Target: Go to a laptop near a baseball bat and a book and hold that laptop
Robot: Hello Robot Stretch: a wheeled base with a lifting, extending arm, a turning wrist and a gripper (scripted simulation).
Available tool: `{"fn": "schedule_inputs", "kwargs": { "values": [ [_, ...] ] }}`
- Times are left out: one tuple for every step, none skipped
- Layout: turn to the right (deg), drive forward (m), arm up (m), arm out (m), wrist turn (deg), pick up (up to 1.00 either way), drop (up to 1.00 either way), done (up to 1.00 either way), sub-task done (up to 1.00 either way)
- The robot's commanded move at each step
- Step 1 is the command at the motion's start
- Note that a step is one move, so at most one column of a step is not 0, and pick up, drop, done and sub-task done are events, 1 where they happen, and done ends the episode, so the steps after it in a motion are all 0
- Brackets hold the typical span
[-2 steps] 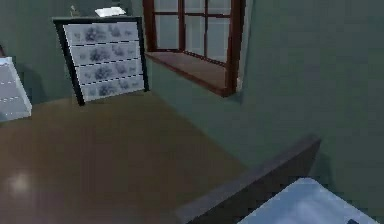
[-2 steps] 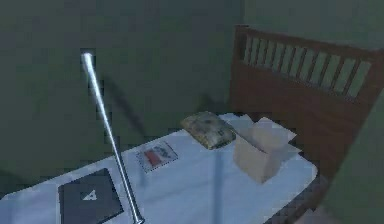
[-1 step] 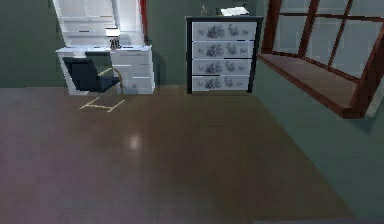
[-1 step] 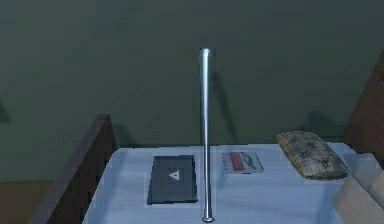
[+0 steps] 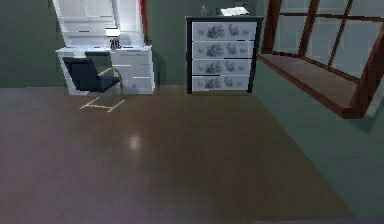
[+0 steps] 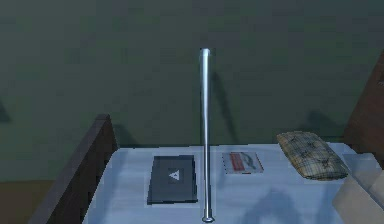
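While wide bare floor point(image 5: 150, 150) stretched ahead to a white desk point(image 5: 105, 62) and dresser point(image 5: 224, 55), bed point(image 6: 125, 190) by the wall, closed laptop point(image 6: 172, 178) lay on it just left of an upright baseball bat point(image 6: 205, 130), book point(image 6: 241, 162) just right, gripper's state could not be told.

Dim room; soft sheen patch on floor point(image 5: 135, 142).

The bed point(image 6: 265, 195) is cut off by my arm side view's bottom edge, a pale cushion point(image 6: 366, 196) by its right. Ahead, the window point(image 5: 325, 40) runs off right; the specks point(image 5: 115, 42) on the far desk point(image 5: 138, 68) (dark, light) I can't name.
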Motion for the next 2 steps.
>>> {"fn": "schedule_inputs", "kwargs": {
  "values": [
    [0.0, 0.0, 0.04, 0.0, 0.0, 0.0, 0.0, 0.0, 0.0],
    [0.0, 0.0, 0.0, 0.4, 0.0, 0.0, 0.0, 0.0, 0.0]
  ]
}}
